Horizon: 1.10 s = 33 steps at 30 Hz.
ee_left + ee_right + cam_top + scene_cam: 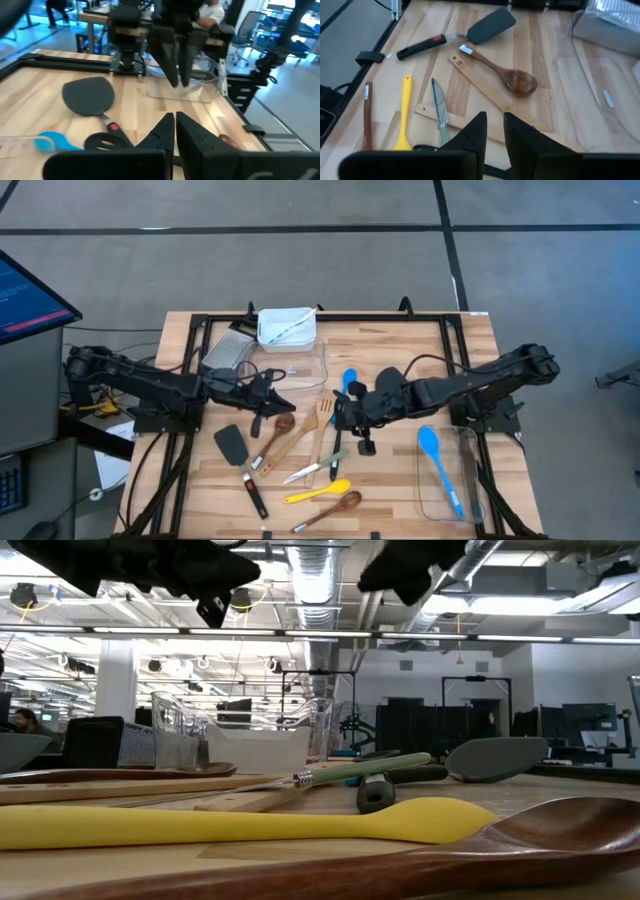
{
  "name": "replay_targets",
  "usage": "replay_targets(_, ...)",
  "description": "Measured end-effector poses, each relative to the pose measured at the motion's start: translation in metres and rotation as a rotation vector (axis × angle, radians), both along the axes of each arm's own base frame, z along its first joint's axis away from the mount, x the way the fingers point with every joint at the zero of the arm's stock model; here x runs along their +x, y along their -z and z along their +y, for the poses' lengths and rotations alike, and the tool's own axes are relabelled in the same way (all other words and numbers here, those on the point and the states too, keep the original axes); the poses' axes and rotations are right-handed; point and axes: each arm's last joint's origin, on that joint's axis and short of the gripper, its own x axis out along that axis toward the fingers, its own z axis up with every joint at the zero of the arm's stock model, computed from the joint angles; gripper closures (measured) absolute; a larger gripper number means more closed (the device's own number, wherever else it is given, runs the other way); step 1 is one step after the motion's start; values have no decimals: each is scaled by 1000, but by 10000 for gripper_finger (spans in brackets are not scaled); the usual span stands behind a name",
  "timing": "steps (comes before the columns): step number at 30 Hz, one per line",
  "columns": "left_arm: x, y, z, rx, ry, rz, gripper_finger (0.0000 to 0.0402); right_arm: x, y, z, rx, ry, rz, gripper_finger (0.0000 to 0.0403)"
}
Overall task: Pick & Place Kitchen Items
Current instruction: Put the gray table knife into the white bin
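Observation:
Utensils lie flat on the wooden table [400, 480]: a black spatula [232, 445], a dark wooden spoon [512, 80], a wooden slotted turner [322, 418], a small knife [438, 105], a yellow silicone spoon [318, 492], a brown wooden spoon [335, 508] and a blue spoon [348, 380]. Another blue spoon [440, 465] lies in a clear tub. A second black spatula [89, 97] lies under my right arm. My left gripper [175, 125] is shut and empty above the table's left middle. My right gripper [495, 127] hovers over the middle, slightly open and empty.
A clear tub [300, 365] and a white tub [287, 328] holding a utensil stand at the back, with a grey grater-like thing [228, 350] beside them. Another clear tub [450, 510] sits at the right front. The two grippers face each other closely.

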Motion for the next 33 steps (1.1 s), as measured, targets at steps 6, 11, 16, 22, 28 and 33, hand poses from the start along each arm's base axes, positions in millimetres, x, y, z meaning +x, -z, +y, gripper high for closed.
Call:
replay_targets(6, -1, 0, -10, 0, 44, 0, 399, 4, -23, 0, 4, 5, -19, 367)
replay_targets(11, -2, 0, -15, 23, 71, -4, 399, 4, -39, 0, 8, 5, -3, 383)
replay_targets(16, -3, 0, -18, 72, 96, -10, 399, 18, -44, 7, 11, -1, 47, 397)
replay_targets(22, -6, 1, -18, 113, 102, 9, 399, 49, -34, 18, -52, -17, 248, 402)
replay_targets(28, -26, -4, -14, 153, 111, 82, 399, 72, -33, 24, -85, -23, 340, 402)
replay_targets(33, -43, -9, -16, 209, 149, 73, 399, 84, -38, 26, -98, -48, 286, 402)
